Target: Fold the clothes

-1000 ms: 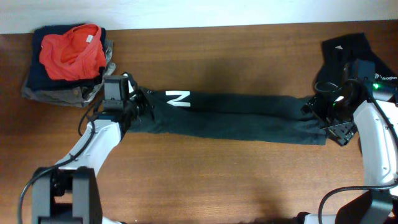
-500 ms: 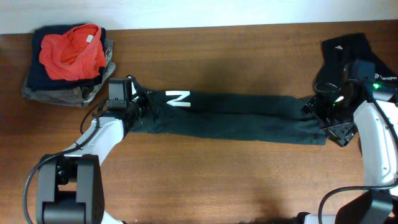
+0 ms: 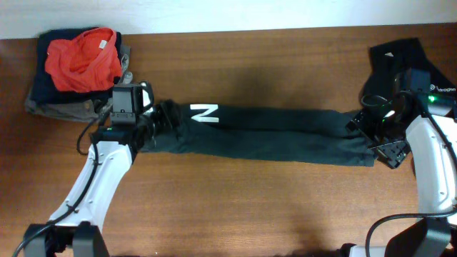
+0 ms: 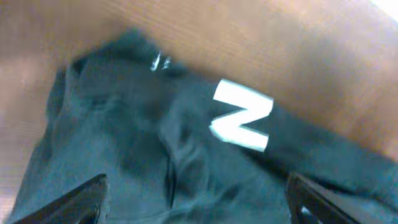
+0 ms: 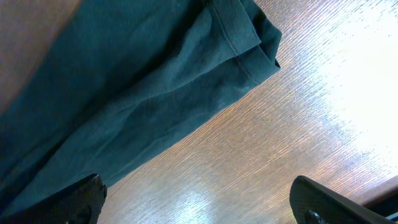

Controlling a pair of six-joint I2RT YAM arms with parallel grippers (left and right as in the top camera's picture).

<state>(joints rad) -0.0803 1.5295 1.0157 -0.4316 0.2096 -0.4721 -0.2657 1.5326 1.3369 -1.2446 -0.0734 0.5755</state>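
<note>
A long black shirt of thin fabric, folded lengthwise into a narrow band, lay flat on the brown wooden surface. It stretched from the left claw across to the right claw.

The left claw sat over the band's bunched end. In its wrist view the two fingertips stood wide apart, with dark cloth filling the whole gap between them and nothing pinched. Just ahead of that claw a bold white N-shaped logo showed on the cloth. A small pale mark lay farther ahead, near the shirt's edge, too blurred to read.

The right claw stood at the band's other end and was also spread wide. Its fingertips sat far apart with mostly bare wood between them. The shirt's hemmed end lay ahead of this claw, with a stitched corner folded over. Whether either finger touched the cloth could not be told.

Beyond the right claw, towards the far edge of the surface, a second black garment lay crumpled, partly hidden by the arm, with a tiny white mark on it. Beyond the left claw and off to its outer side, a red garment lay on top of navy and grey folded pieces, well apart from the stretched shirt.
</note>
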